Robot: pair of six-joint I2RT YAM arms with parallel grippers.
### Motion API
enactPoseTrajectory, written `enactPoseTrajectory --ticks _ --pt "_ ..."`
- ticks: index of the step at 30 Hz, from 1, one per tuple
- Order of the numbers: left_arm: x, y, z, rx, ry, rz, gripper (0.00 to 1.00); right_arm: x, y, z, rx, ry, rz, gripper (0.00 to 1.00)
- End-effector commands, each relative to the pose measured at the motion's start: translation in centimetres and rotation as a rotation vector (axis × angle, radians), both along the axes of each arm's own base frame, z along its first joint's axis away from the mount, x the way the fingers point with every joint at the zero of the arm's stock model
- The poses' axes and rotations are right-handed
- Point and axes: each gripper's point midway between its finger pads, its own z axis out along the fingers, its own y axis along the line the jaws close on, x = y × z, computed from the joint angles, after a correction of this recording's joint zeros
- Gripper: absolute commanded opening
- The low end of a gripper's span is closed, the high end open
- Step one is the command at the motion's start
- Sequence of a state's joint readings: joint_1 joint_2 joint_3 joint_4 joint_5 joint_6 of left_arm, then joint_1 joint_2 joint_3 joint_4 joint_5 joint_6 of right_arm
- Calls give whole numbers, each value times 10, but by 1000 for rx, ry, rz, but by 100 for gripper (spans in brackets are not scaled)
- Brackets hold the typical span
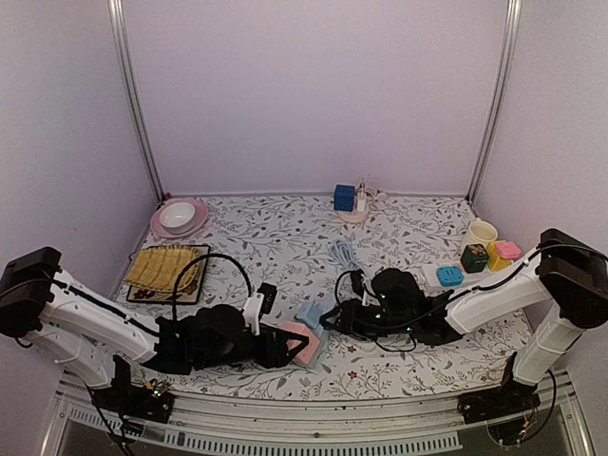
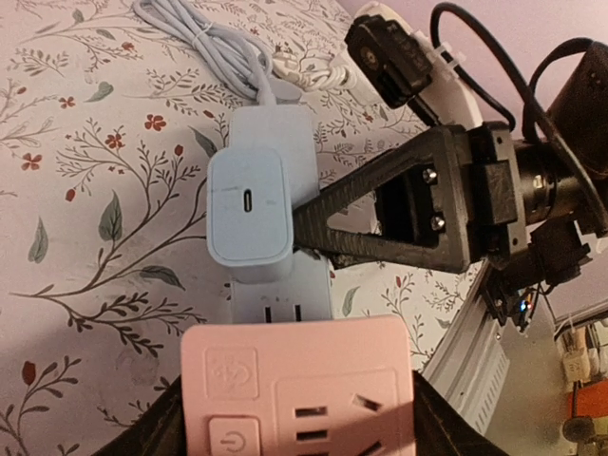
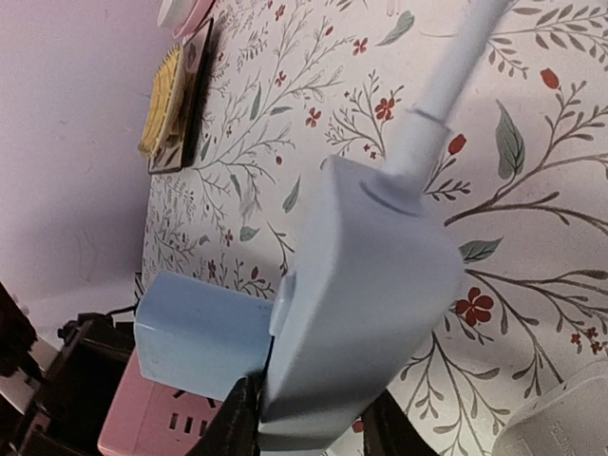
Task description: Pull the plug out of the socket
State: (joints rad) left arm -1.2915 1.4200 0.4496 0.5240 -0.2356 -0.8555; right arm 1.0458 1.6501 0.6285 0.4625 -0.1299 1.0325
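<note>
Pink socket block point(image 2: 299, 380) fills the bottom of my left wrist view, clenched in my left gripper point(image 2: 299, 429), one dark finger pressed to each side. Just beyond it lies the white strip point(image 2: 271, 128), and I cannot tell whether the two are one piece. The plug point(image 2: 247, 204), a pale square charger, sits seated in that strip between the pink block and the cable point(image 2: 214, 43).

Further right, my right gripper point(image 3: 313, 432) reaches in. One black finger point(image 2: 380, 218) runs along the strip's right edge, its tip just beside the plug. In the right wrist view my fingers flank the strip's cable end, not the plug, which stands off to the left. Whether they are squeezing yet I cannot tell.

I see four risks from here:
- If I close and pull as I stand, I would be hauling strip against strip, and the plug would stay in.
- If pink and white are separate pieces, my left hold anchors nothing and the strip would slide with the pull.
- The plug's faces look smooth, so a shallow pinch may slip off.
- A skewed pull could jam the prongs.

As for writing, the pink block carries a power symbol on its button and a small embossed emblem that I cannot read. The plug shows only an oval port.
</note>
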Motion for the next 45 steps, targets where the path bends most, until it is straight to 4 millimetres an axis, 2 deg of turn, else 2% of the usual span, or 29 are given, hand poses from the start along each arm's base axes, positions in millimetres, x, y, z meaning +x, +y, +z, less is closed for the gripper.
enactPoseTrajectory --ticks 1,3,10,16,20,22,31,45 --pt "-7 -33 52 -152 -73 -52 31 -1 3 25 57 -62 -2 24" --pt "-8 -35 54 -148 -77 -55 31 1 -1 26 47 -69 -19 15" --pt "-11 -36 58 -115 -117 -47 31 6 -14 21 -50 -110 -73 5" --pt "-13 -32 68 -104 -164 -35 32 15 -33 13 -199 -173 -144 4" --pt "-13 -23 71 -127 -178 -20 32 18 -46 10 -245 -188 -180 4" --pt "-14 -16 80 -178 -186 -11 32 18 -50 9 -251 -187 -189 4" --pt "-14 9 89 -249 -207 21 33 16 -45 5 -245 -165 -178 3" --pt "-3 6 82 -48 -270 46 33 21 -60 12 -330 -225 -219 3"
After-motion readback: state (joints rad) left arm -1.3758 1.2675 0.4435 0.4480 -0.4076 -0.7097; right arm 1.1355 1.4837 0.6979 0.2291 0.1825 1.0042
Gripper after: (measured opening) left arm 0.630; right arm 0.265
